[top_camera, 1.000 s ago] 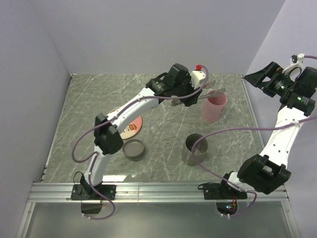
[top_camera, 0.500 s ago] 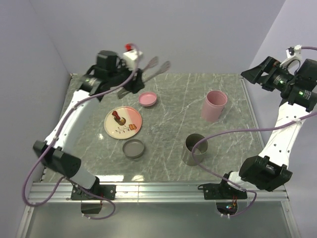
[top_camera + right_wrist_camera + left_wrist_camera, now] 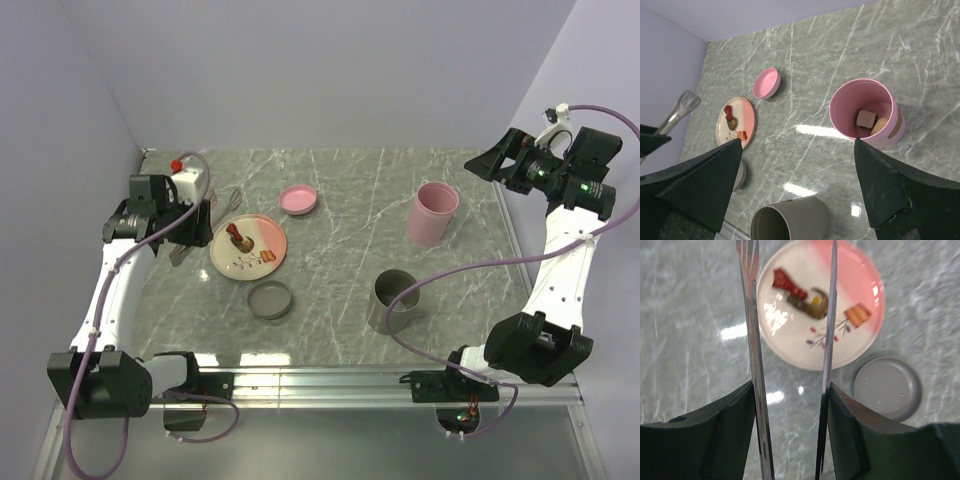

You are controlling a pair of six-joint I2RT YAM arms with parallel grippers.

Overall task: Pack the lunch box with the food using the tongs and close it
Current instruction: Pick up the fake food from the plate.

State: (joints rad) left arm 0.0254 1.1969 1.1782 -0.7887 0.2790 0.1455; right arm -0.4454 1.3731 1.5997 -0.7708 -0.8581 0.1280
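By the plate [image 3: 790,345] | left tool [image 3: 790,390] part-closed on tongs [image 3: 754,340] | right tool [image 3: 797,142] wide open, empty

one plate [image 3: 268,236], one pair of tongs [image 3: 752,315], two cups [image 3: 430,215] [image 3: 392,303], two lids [image 3: 298,199] [image 3: 270,299], five food pieces [image 3: 789,284] [image 3: 817,304] [image 3: 857,315] [image 3: 866,118] [image 3: 881,125].

Your left wrist view cuts off the tongs [image 3: 754,340] at top and bottom; one arm crosses the dark food lump [image 3: 812,305] on the blurred plate [image 3: 860,280].

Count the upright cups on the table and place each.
2: the pink cup far right; the grey cup closer to the front, slightly left of it. None looks hidden.
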